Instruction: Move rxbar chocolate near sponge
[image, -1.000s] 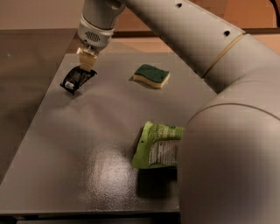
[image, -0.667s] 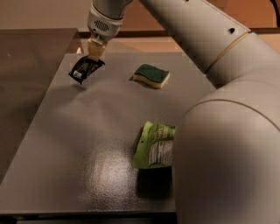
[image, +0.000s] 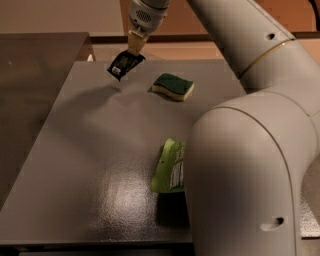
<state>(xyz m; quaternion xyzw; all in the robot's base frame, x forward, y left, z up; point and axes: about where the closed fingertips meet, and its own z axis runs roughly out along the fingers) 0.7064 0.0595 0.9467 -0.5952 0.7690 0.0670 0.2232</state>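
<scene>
The rxbar chocolate (image: 123, 65), a small black wrapped bar with a white label, hangs tilted in the air above the far left part of the grey table (image: 100, 165). My gripper (image: 134, 51) is shut on its upper end and holds it clear of the surface. The sponge (image: 173, 86), dark green on top with a pale yellow base, lies flat on the table to the right of the bar and a little nearer to the camera, apart from it.
A crinkled green snack bag (image: 169, 167) lies near the table's middle, partly hidden behind my large white arm (image: 250, 150), which fills the right side. A darker counter (image: 35, 75) adjoins the table on the left.
My gripper has lifted the rxbar chocolate off the table and carried it up and to the right, closer to the sponge. The sponge and green bag have not moved.
</scene>
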